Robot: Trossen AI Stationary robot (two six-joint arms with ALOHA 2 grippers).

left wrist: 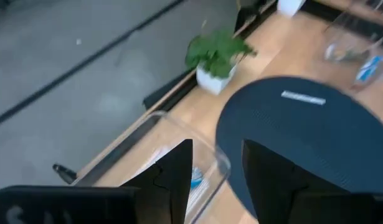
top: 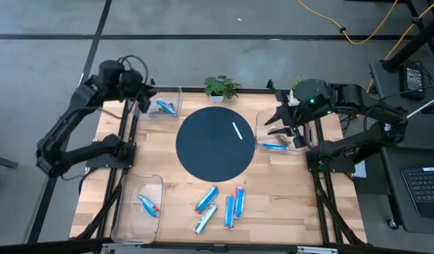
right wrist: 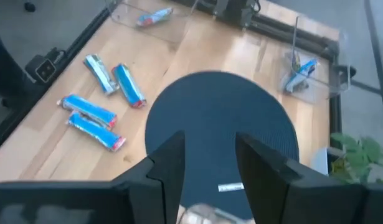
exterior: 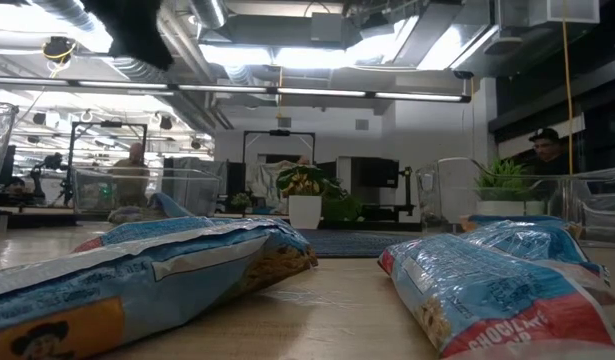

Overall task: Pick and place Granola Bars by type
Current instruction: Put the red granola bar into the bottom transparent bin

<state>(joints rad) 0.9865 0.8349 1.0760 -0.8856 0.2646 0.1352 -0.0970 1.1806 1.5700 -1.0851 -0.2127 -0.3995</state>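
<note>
Several shiny blue granola bars lie flat on the wood near the table's near edge, also in the right wrist view; two fill the low view. One bar lies in the near-left bin, and two each in the far-left bin and the right bin. My left gripper hovers open above the far-left bin, touching nothing. My right gripper hangs open over the right bin's far end, also empty.
A round black mat with a thin white stick mark fills the table's middle. Two potted plants stand at the far edge. Clear bins sit at the far left, near left and right.
</note>
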